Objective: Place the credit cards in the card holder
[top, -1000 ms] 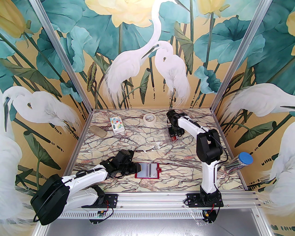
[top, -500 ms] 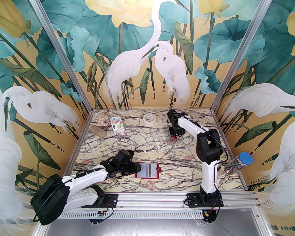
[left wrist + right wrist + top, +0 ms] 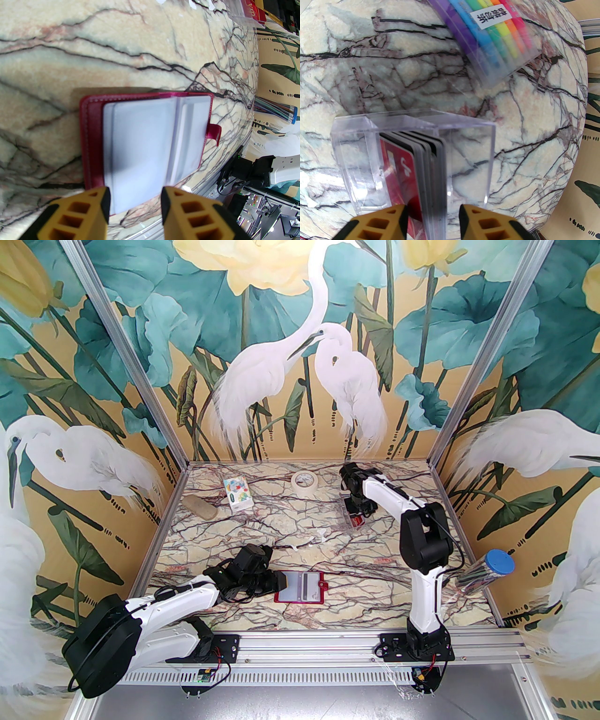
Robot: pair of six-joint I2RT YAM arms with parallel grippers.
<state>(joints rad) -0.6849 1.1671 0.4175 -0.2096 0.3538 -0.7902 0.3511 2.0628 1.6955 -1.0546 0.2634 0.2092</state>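
Observation:
The card holder [image 3: 300,586] lies open near the table's front, red-rimmed, with pale pockets facing up [image 3: 93,140]. My left gripper [image 3: 280,581] sits at its left edge. In the left wrist view this gripper [image 3: 134,206] is open over the near end of a pale pocket. The credit cards [image 3: 426,168], a red one and several grey ones, stand on edge in a clear plastic box [image 3: 468,140] at the back right [image 3: 356,521]. My right gripper [image 3: 433,222] is open, its jaws straddling the card stack from above [image 3: 355,514].
A rainbow-striped packet [image 3: 487,35] lies just beyond the clear box. At the back middle is a tape roll [image 3: 304,481], at the back left are a small colourful box [image 3: 237,493] and a beige lump [image 3: 201,508]. A blue-capped tube [image 3: 487,570] leans at the right edge.
The right gripper has shifted slightly right and settled closer over the clear box. The left arm and the card holder have not moved.

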